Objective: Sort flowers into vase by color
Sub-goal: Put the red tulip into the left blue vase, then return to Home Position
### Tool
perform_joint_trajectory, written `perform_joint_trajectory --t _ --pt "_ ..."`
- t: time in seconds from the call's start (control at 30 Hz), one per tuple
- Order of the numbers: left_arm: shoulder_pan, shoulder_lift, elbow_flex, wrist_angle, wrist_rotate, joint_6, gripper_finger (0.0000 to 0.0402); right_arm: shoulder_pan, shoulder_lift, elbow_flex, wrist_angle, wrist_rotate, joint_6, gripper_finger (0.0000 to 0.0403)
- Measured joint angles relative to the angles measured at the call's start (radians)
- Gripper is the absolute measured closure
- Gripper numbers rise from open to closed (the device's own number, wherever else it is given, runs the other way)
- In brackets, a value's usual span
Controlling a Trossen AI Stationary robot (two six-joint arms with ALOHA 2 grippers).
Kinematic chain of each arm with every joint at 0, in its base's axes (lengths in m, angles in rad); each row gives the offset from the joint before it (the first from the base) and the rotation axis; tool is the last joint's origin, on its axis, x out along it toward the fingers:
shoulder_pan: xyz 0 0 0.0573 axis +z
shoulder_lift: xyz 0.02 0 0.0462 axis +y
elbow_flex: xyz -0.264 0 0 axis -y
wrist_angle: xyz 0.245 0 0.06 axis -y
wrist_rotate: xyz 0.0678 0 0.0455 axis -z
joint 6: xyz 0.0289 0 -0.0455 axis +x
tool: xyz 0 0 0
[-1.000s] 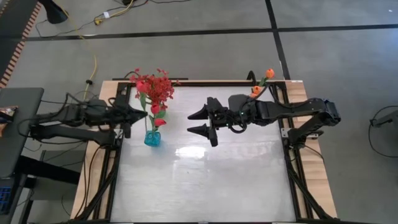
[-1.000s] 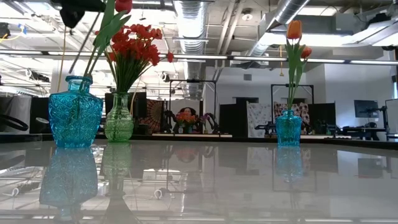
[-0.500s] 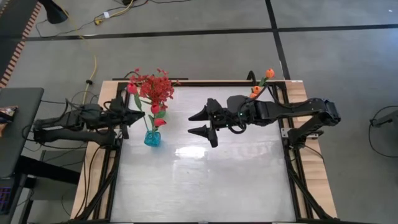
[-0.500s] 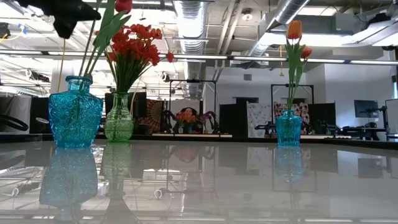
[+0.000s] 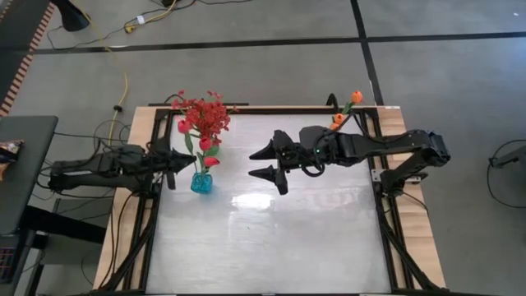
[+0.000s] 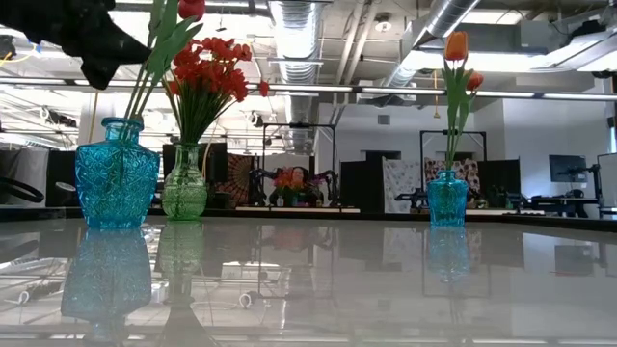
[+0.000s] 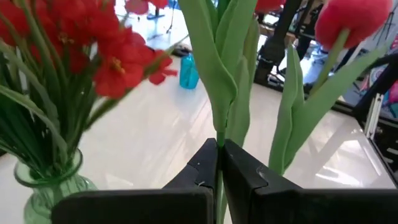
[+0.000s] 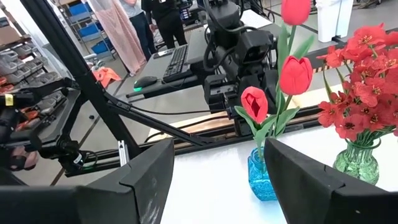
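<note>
My left gripper [image 5: 191,159] [image 7: 219,155] is shut on the green stem of a red-pink tulip whose bud [image 5: 182,126] stands above the blue glass vase [image 5: 200,183] [image 6: 116,173] at the table's far left. Two more red-pink tulips [image 5: 210,161] stand in that vase by their stems. Behind it, bushy red sprays [image 5: 211,113] fill a green glass vase [image 6: 183,185]. Orange tulips [image 5: 339,119] stand in a second blue vase [image 6: 447,198] at the far right. My right gripper [image 5: 251,163] [image 8: 219,149] hangs part open over the table's middle. My left gripper pinches the tulip's stem [image 7: 219,142] between its two shut fingers, just below where the long leaves branch off. The fingers come level from the table's left and lie across the stem. The tulip stands nearly upright and runs down toward the blue vase's mouth [image 6: 125,120].
The white glossy tabletop [image 5: 271,238] lies bare on its near half. A dark frame [image 5: 386,205] runs along the table's sides. Desks, screens and other robot arms fill the room beyond the table.
My left gripper has sunk lower beside the blue vase, drifting slightly toward the near edge and staying shut on the stem. The held tulip has come down with it, and its bud has shifted from beside the red sprays toward the blue vase.
</note>
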Motion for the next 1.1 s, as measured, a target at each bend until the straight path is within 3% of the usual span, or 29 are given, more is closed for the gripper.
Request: perform_joint_trajectory --t 0.4,0.67,0.8,1.1 --pt "0.000 0.000 -0.008 -0.053 0.011 -0.061 0.0397 0.000 0.000 0.000 0.001 0.000 0.000 0.0126" --pt "0.000 0.000 -0.008 -0.095 0.013 -0.062 0.0338 0.000 0.000 0.000 0.001 0.000 0.001 0.0126" --pt "0.000 0.000 -0.007 -0.099 0.061 -0.069 0.0306 0.000 0.000 0.000 -0.003 0.000 0.001 0.0126" --pt "0.000 0.000 0.071 -0.304 0.108 -0.221 0.0271 -0.001 -0.016 0.000 -0.035 0.000 0.000 0.0126"
